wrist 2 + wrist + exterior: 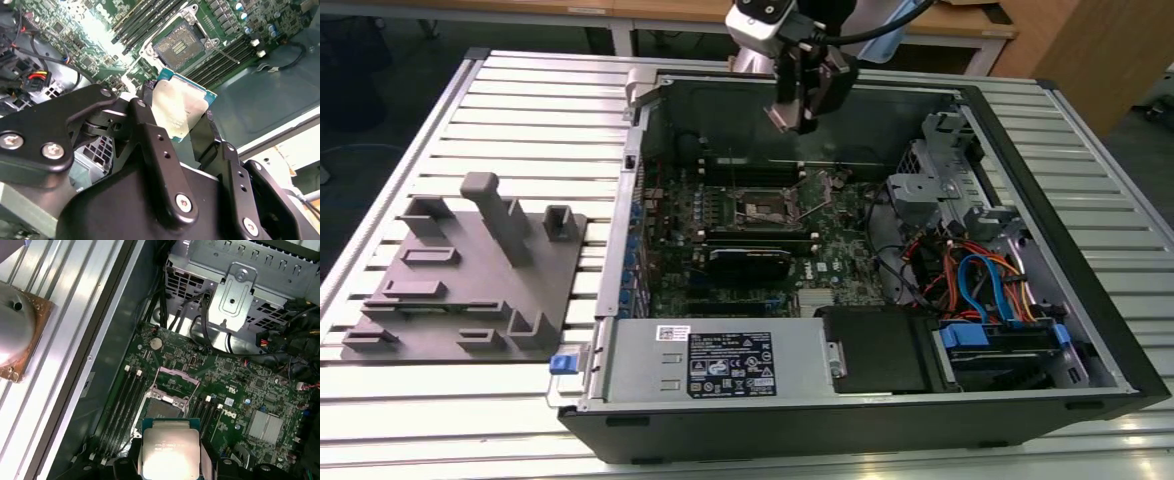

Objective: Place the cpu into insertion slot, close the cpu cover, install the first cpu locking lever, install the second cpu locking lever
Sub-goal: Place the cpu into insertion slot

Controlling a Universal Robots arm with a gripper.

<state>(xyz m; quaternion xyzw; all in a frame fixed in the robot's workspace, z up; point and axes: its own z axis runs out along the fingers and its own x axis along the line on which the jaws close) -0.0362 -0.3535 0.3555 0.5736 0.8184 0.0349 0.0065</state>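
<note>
In the exterior view the pincer point(795, 122) hangs over the open case point(854, 440). Both wrist views show it clenched on the cpu point(177, 107) point(170, 452), a pale silver, green-edged chip held apart from the bare slot point(179, 47).

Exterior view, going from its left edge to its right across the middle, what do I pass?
Grey fixture plate with upright pegs → insertion slot → silver drive cage → blue and orange cables. The tool, shut on the cpu, hangs above the slot, so it is left out.
</note>
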